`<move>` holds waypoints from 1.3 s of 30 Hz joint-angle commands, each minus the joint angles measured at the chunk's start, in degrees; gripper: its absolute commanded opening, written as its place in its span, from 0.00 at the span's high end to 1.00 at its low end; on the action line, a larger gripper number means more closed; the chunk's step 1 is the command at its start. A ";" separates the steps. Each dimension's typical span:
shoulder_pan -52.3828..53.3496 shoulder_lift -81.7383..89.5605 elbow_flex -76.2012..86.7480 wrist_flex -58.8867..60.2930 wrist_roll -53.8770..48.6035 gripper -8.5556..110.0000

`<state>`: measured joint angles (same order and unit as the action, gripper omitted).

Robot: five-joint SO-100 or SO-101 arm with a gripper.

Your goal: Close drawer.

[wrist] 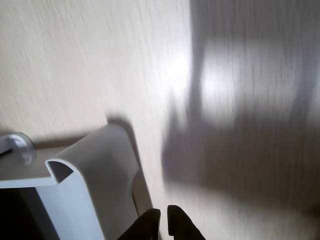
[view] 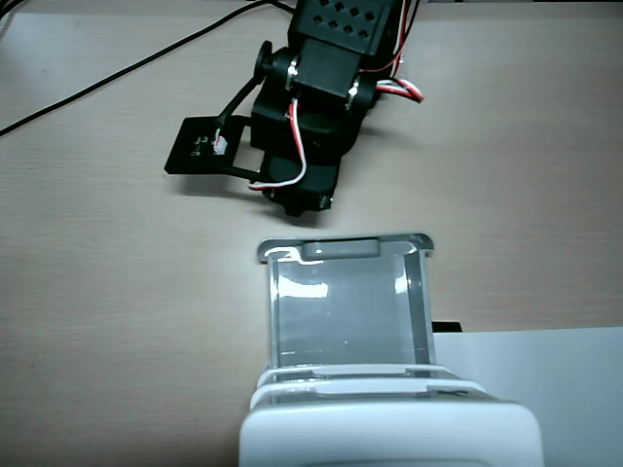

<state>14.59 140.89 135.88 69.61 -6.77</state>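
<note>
The drawer [view: 346, 311] is a clear plastic tray pulled far out of the white cabinet toward the arm in the fixed view. Its pale front rim carries a small grey handle tab [view: 339, 249]. In the wrist view the rim and tab [wrist: 102, 167] fill the lower left, blurred. My black gripper [wrist: 164, 222] shows at the bottom edge with its fingertips almost together and nothing between them. In the fixed view the gripper [view: 307, 202] points down at the table just beyond the drawer's front rim, a short gap away; its fingertips are hidden under the arm.
The white cabinet body [view: 389, 428] stands at the bottom of the fixed view. A white sheet [view: 555, 365] lies to its right. Black cables [view: 97, 78] run across the wooden table at the top left. A black camera plate [view: 204, 146] sticks out left of the arm.
</note>
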 commanded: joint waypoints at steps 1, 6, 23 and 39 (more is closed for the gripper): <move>0.53 0.00 0.62 -0.62 0.53 0.93; 0.53 0.26 0.97 -0.62 0.53 0.93; 0.18 0.35 1.67 -1.14 0.44 0.93; -0.26 -0.09 2.02 -1.85 0.53 0.93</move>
<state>14.59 140.89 137.72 68.20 -6.59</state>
